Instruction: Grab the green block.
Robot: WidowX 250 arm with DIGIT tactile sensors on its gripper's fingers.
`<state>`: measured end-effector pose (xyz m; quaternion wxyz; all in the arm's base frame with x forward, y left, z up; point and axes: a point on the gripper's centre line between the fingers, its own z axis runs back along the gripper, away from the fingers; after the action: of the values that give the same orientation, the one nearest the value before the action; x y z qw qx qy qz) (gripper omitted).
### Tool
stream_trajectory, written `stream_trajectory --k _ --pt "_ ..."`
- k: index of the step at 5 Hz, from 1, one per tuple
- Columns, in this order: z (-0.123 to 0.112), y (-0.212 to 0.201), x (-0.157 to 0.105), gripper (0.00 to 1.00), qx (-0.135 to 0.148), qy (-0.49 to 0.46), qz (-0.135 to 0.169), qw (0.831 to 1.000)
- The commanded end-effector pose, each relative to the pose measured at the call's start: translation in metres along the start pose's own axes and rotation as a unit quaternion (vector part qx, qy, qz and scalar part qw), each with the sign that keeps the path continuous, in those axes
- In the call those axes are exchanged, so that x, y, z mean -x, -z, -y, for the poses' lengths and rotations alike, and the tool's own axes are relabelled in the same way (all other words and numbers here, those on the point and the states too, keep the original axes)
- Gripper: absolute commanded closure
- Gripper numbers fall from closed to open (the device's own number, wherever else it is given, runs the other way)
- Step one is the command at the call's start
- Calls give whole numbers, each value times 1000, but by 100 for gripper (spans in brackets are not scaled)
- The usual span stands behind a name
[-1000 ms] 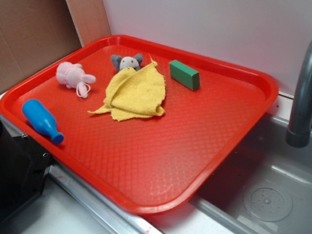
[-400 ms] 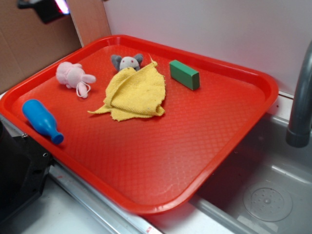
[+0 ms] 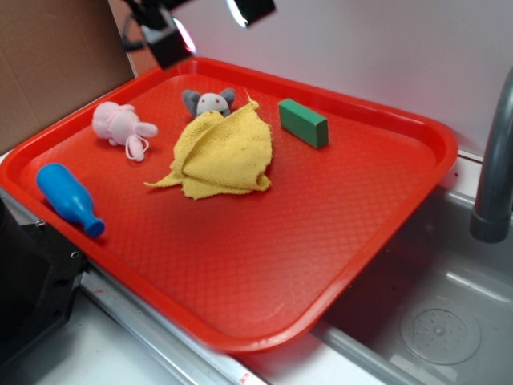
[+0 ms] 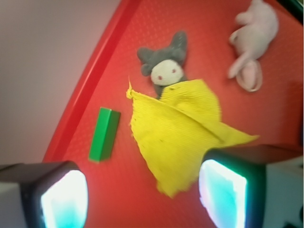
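The green block [image 3: 303, 122] lies flat near the back rim of the red tray [image 3: 280, 249], right of the grey plush toy. My gripper [image 3: 210, 26] hangs high above the tray's back left corner, open, nothing between its fingers. In the wrist view the green block [image 4: 104, 134] lies to the upper left of the open gripper [image 4: 142, 194], near the tray rim [image 4: 90, 76]. The two glowing pads [image 4: 64, 199] stand far apart, with bare tray and the cloth's tip between them.
A yellow cloth [image 3: 224, 152] covers the body of the grey plush toy [image 3: 210, 102]. A pink plush [image 3: 120, 122] and a blue bottle [image 3: 68, 198] lie at the tray's left. A faucet [image 3: 497, 160] and sink [image 3: 433, 321] are on the right; a cardboard wall [image 3: 48, 64] stands behind on the left.
The gripper entered the exterior view at the top left and moved right, to above the tray's back left corner. Objects on the tray have not moved.
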<state>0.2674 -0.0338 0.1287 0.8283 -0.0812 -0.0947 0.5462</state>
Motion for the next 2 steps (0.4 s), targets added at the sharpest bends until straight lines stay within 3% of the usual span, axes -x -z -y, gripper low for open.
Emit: stream_trajectory --k 1,2 --pt "39 26 -21 0 7 -31 27 999" --pt "51 46 -24 0 -14 -31 22 999"
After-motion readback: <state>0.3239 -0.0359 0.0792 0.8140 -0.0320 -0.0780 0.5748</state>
